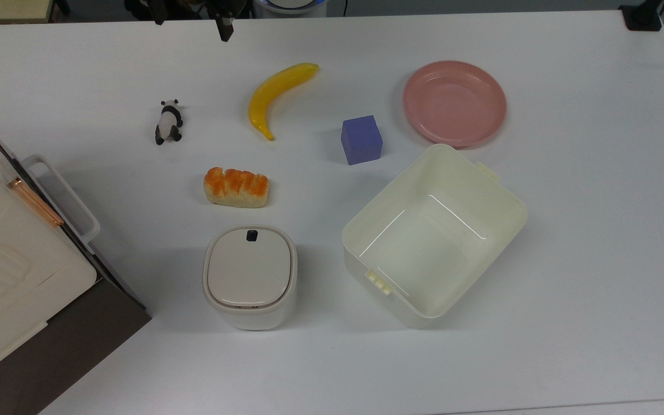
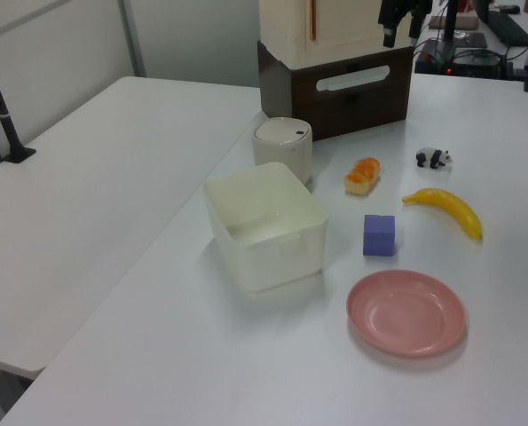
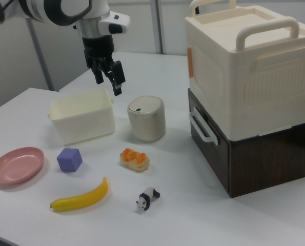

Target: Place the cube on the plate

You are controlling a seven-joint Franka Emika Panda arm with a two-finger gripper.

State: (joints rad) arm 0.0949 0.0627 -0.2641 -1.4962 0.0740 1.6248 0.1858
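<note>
Our black two-finger gripper (image 3: pixel 107 82) hangs empty, jaws parted, high above the table. The small matte blue-purple cube (image 3: pixel 69 159) sits well below it, near the round glossy pink plate (image 3: pixel 16 164). We should descend squarely over the cube's flat faces and grip at mid-height.

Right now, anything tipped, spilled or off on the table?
Nothing stands out. The cube sits flat on the table, apart from the empty plate. The cream tub is upright and empty, the small lidded bin closed. The gripper hangs above, fingers open, holding nothing.

Blue-purple cube (image 1: pixel 361 140), pink plate (image 1: pixel 455 103), yellow banana (image 1: pixel 277 95), black-and-white panda (image 1: pixel 168 121).
</note>
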